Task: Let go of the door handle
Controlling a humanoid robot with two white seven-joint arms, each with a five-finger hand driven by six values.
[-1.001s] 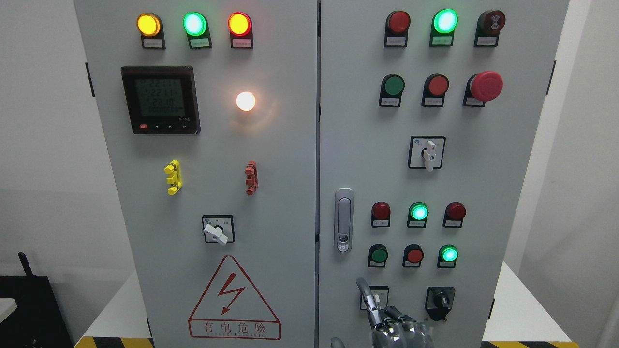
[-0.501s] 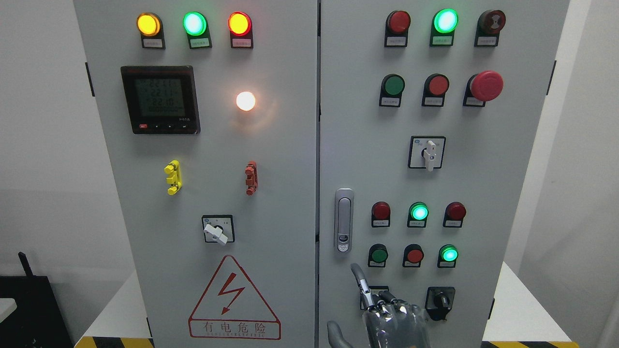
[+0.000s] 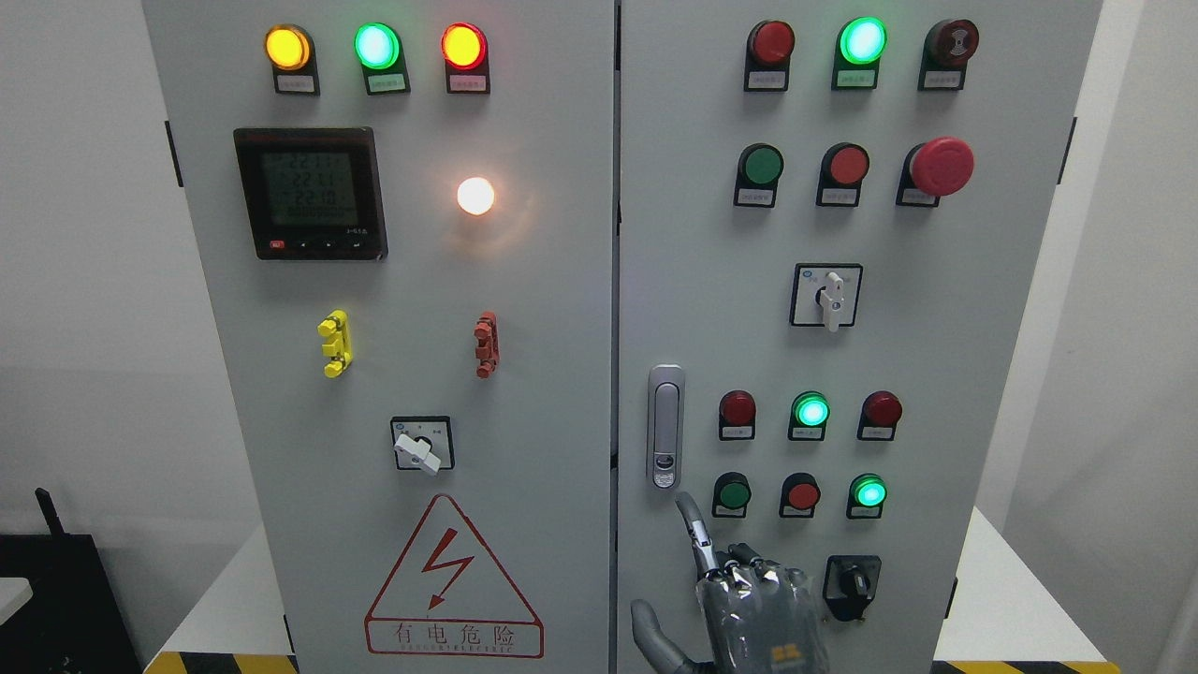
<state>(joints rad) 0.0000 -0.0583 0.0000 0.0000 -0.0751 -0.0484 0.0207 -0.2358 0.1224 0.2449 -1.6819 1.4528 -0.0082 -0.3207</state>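
Note:
The silver door handle (image 3: 665, 426) sits upright and flush on the left edge of the right cabinet door (image 3: 711, 281). My right hand (image 3: 749, 608) rises from the bottom edge below it. Its index finger (image 3: 693, 529) points up, with the tip just under the handle's lower end and apart from it. The thumb (image 3: 655, 637) sticks out to the left and the other fingers are curled. The hand holds nothing. The left arm is out of view.
Both cabinet doors are closed. Buttons and lit lamps (image 3: 810, 410) sit right of the handle, and a black rotary switch (image 3: 851, 585) is next to my hand. The left door carries a meter (image 3: 311, 193), a selector switch (image 3: 421, 445) and a warning triangle (image 3: 453, 580).
My right hand has moved up and slightly left along the right door, and more of it shows. Its index fingertip went from about the low switch label to just below the handle.

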